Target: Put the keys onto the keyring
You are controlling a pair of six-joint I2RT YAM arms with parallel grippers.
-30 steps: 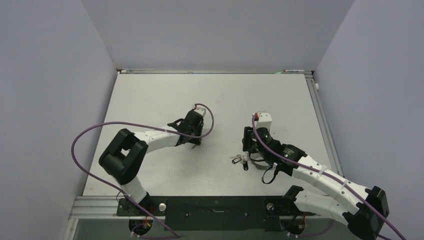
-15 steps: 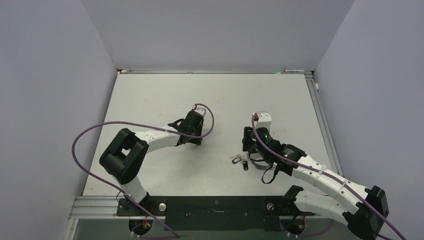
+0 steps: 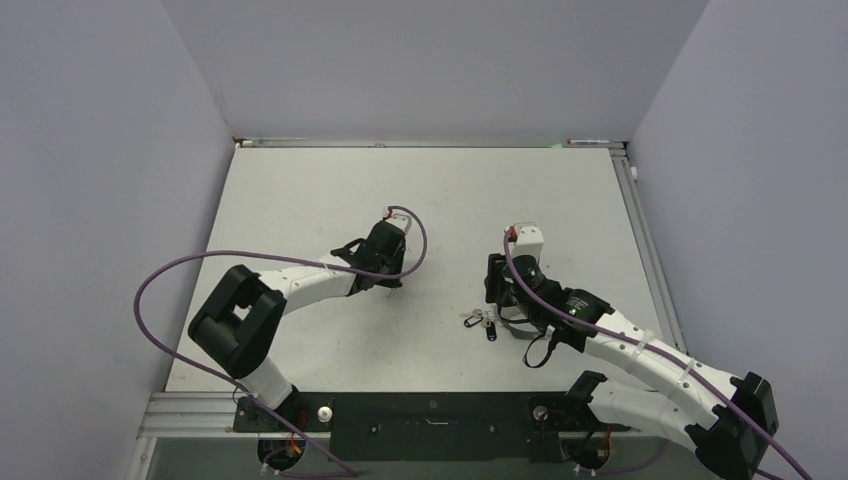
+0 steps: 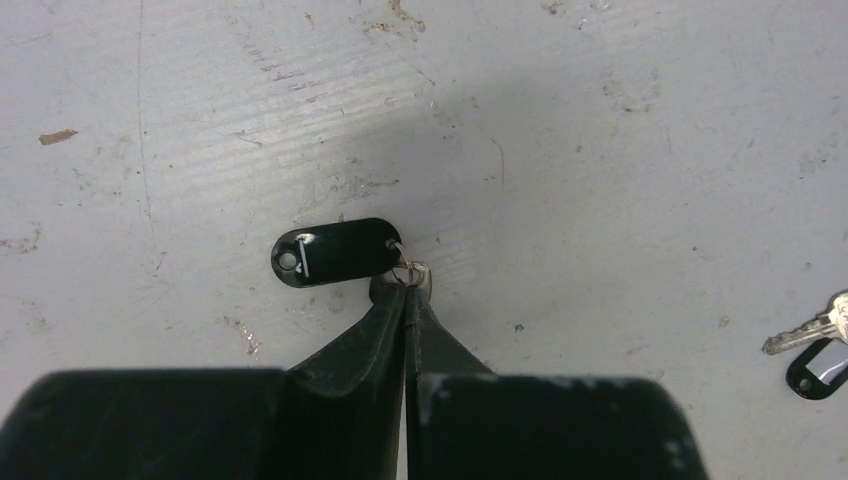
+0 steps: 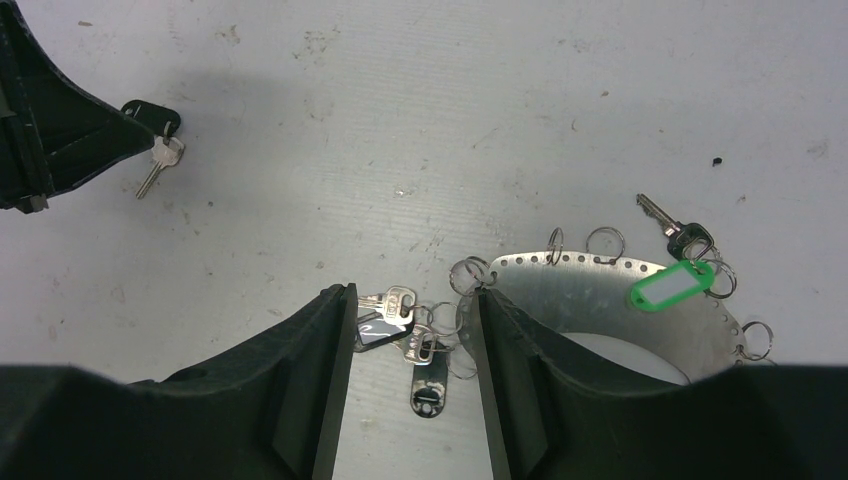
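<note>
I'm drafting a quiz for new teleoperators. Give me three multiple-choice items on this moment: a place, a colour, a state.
1. Where is the green tag? A. on the keyring beside the right gripper B. lying loose, alone C. hidden from every view
2. What colour is the tag on the key pinched by the left gripper? A. red B. black C. green
3. How is the right gripper? A. shut on the keyring B. shut on one key C. open around a key cluster
A: it sits on the curved strap. B: the left wrist view shows it black. C: its fingers stand apart.
</note>
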